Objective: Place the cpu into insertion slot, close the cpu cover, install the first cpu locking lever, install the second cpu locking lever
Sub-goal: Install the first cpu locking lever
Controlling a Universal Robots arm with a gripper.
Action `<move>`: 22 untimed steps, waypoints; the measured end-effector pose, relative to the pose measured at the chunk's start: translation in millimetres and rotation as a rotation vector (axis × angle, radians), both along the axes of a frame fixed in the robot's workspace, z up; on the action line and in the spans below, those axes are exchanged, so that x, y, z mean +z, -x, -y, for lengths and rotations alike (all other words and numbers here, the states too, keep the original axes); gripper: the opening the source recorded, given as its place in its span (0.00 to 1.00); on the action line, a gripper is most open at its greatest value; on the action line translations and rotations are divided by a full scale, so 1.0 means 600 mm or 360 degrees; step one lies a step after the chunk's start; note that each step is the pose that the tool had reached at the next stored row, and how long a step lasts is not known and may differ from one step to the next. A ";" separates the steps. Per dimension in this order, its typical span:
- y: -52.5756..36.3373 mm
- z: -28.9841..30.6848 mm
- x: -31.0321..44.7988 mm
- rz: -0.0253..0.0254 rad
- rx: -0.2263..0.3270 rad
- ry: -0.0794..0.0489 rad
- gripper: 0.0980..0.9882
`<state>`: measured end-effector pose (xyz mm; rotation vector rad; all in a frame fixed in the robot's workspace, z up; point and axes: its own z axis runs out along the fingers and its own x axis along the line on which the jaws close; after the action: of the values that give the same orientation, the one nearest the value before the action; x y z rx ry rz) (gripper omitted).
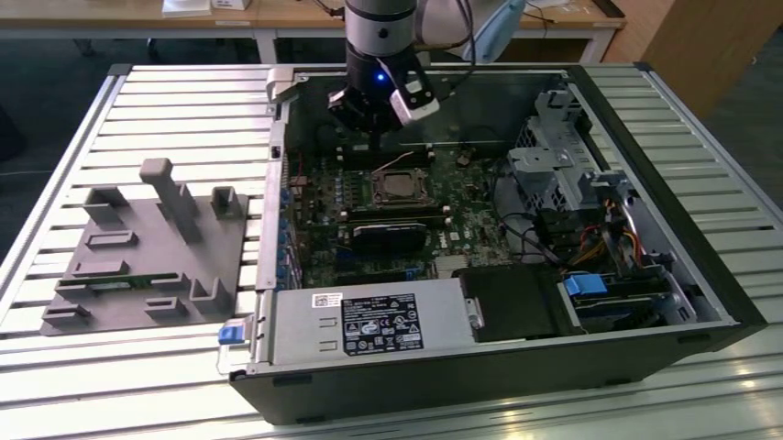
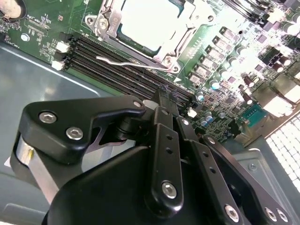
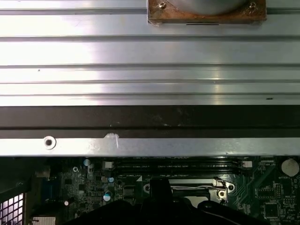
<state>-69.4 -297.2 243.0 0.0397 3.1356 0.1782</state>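
Claw: gripper (image 2: 165,93) clenched on nothing, fingertips together, poised over the memory slots (image 2: 117,70) beside the socket.
CPU: cpu (image 2: 147,21) seated in the insertion slot (image 2: 140,51), mid-motherboard.
Cover: cpu cover (image 2: 110,26) down, pinning the chip flat.
Lever: locking lever (image 2: 126,61) along the socket edge nearest the claw, apparently unlatched.

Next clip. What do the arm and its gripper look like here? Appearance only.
In the exterior view the arm is a grey-silver tube ending in a black wrist with a small blue light. A pale boxy camera module sits beside it, with dark cables looping behind. In the second wrist view the gripper is matte black, with chunky rounded links, slim flat fingers and silver hex-socket screws.
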 end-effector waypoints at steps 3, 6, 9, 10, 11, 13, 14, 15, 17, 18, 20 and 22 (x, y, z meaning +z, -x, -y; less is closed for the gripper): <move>-0.001 0.0000 -0.003 -0.00001 0.0000 0.0000 0.01; -0.001 0.0000 -0.002 -0.00003 0.0000 0.0000 0.01; -0.001 0.0000 -0.001 0.00003 0.0000 0.0000 0.01; -0.001 0.0000 -0.001 0.00003 0.0000 0.0000 0.01; -0.001 0.0000 -0.001 0.00000 0.0000 0.0000 0.01; -0.001 0.0000 0.000 0.00000 0.0000 0.0000 0.01; -0.001 0.0000 0.000 0.00000 0.0000 0.0000 0.01; -0.001 0.0000 0.000 -0.00001 0.0000 0.0000 0.01; -0.001 0.0000 0.000 0.00000 0.0000 0.0000 0.01; -0.001 0.0000 0.000 0.00000 0.0000 0.0000 0.01; -0.001 0.0000 0.000 0.00000 0.0000 0.0000 0.01; -0.001 0.0000 0.000 -0.00001 0.0000 0.0000 0.01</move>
<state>-69.0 -297.2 242.9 0.0397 3.1357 0.1780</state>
